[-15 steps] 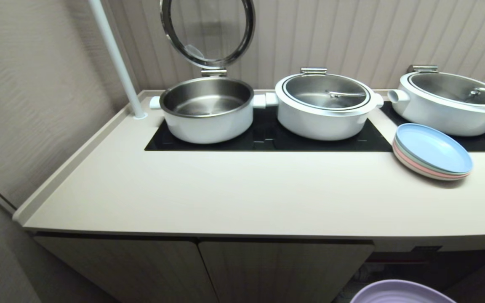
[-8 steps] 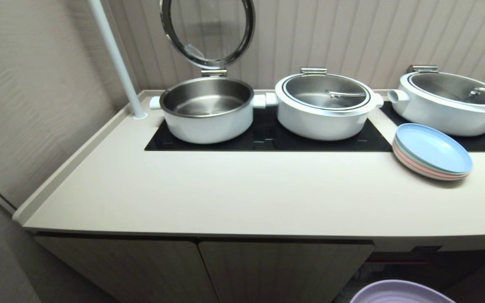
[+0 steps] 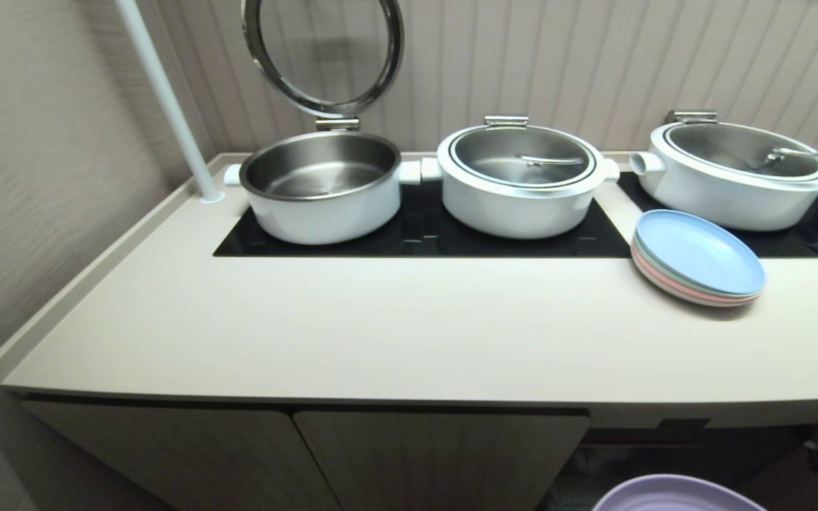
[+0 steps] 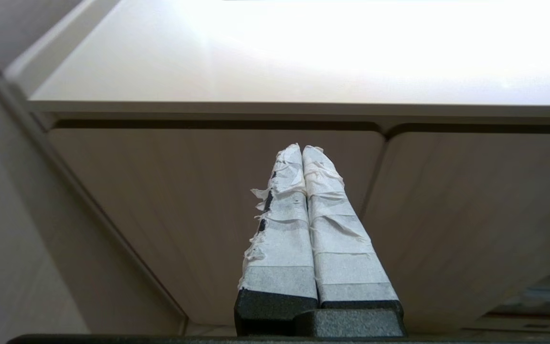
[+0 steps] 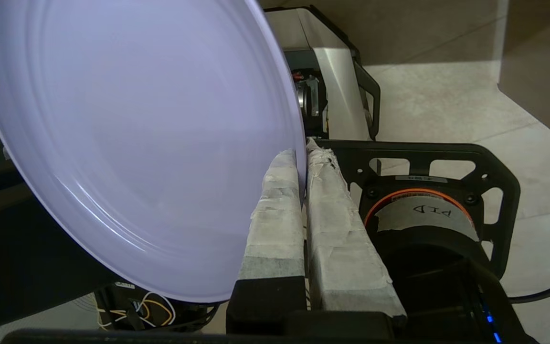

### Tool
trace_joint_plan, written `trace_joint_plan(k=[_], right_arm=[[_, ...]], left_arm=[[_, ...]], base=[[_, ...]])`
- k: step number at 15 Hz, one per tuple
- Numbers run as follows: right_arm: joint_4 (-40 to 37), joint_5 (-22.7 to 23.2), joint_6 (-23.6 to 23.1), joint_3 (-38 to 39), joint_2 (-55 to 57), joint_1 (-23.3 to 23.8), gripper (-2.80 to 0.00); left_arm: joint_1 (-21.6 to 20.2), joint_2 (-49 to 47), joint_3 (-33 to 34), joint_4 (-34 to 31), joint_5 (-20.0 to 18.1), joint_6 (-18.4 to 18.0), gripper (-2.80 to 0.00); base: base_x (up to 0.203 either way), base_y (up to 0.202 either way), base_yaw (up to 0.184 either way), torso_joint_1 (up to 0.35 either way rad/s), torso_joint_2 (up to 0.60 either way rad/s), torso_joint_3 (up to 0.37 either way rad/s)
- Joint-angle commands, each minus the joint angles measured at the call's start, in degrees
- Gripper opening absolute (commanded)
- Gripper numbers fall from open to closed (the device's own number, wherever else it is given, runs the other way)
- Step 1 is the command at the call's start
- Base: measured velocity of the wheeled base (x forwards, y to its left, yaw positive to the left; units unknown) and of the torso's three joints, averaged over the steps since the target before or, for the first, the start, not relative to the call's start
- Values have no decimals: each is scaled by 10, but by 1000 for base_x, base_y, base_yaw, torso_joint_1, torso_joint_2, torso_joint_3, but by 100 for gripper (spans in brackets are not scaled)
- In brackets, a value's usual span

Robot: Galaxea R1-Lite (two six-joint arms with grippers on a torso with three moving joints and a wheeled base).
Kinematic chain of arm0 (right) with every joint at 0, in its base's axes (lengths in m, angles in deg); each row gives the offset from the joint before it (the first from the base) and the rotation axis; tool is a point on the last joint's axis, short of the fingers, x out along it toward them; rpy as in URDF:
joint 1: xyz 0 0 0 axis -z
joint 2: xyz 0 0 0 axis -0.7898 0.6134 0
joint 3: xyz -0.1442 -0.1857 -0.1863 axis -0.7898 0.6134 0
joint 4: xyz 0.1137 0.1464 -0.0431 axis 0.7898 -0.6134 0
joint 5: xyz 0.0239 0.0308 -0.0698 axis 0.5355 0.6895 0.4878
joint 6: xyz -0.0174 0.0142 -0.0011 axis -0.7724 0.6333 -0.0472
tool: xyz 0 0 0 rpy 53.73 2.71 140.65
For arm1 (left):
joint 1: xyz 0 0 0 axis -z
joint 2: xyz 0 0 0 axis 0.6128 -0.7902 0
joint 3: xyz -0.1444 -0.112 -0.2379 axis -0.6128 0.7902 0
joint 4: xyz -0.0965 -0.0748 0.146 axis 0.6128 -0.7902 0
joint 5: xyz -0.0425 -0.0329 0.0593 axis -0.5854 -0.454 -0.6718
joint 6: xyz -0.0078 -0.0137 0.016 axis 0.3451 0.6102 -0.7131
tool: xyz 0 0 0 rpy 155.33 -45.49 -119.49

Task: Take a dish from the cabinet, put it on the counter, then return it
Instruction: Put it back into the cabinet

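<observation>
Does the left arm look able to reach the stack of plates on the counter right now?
Probably not as it stands. The left gripper sits low, shut, facing the closed cabinet doors below the counter, while the stacked plates lie far on the robot's right.

Probably a kitchen, cooktop (image 3: 423, 231) in counter (image 3: 380, 333), lidded pots (image 3: 522, 181)

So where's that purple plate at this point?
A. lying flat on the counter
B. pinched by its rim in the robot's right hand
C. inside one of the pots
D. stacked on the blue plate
B: the right wrist view shows the right hand closed on the rim of the purple plate, which is off the counter.
</observation>
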Motion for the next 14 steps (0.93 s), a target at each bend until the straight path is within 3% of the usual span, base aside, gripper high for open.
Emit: trace_joint_plan(k=[1,7,14], right_arm=[[-3,1,2,0,1,0,-280],[-3,1,2,0,2,1,-280],[-2,1,2,-3,3,1,-280]], left_arm=[[0,0,0,0,0,0,-280],[0,0,0,0,1,0,-280],[0,0,0,0,0,0,-280]], base=[[0,-199,1,2,1,-1],[0,-183,1,2,2,3],[0,-11,0,1,1,0]])
